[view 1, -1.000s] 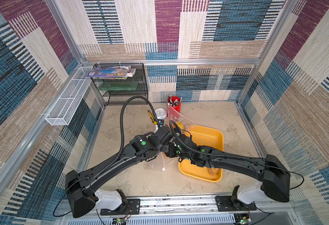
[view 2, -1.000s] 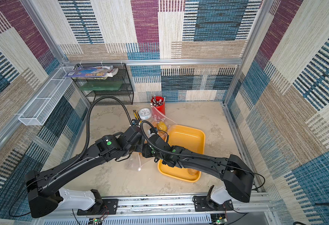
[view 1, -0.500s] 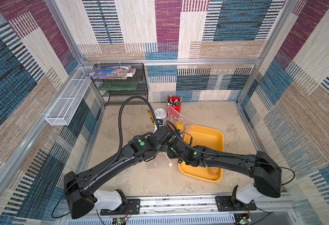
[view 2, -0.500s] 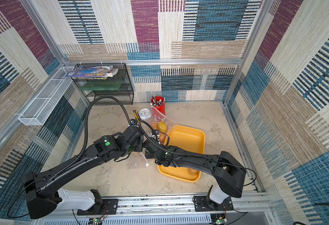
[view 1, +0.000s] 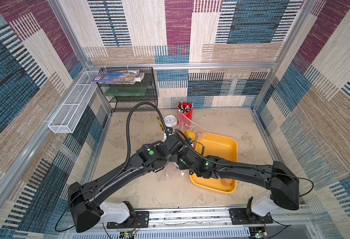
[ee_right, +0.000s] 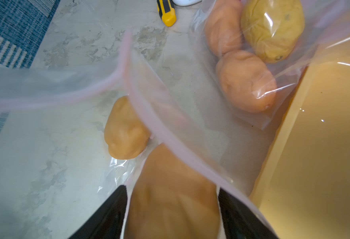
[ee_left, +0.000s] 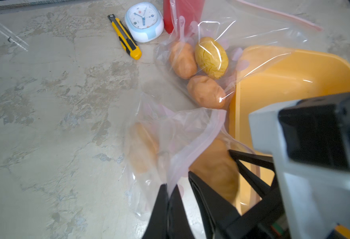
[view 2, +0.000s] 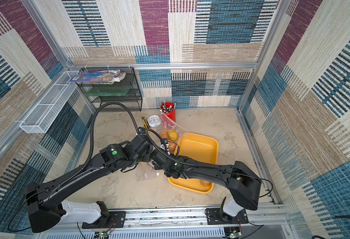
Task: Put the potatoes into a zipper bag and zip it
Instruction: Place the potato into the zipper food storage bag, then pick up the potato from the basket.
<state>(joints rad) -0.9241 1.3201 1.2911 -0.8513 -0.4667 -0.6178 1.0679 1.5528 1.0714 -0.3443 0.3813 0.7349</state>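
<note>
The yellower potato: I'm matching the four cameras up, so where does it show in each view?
Top view: yellower potato, bagged, by the far corner of the yellow tray.
Top view: yellower potato, same spot.
Left wrist: yellower potato, bagged beside two tan potatoes.
Right wrist: yellower potato, beside the same two.
Shared landmark: the yellow utility knife, on the table near that bag in all four.
</note>
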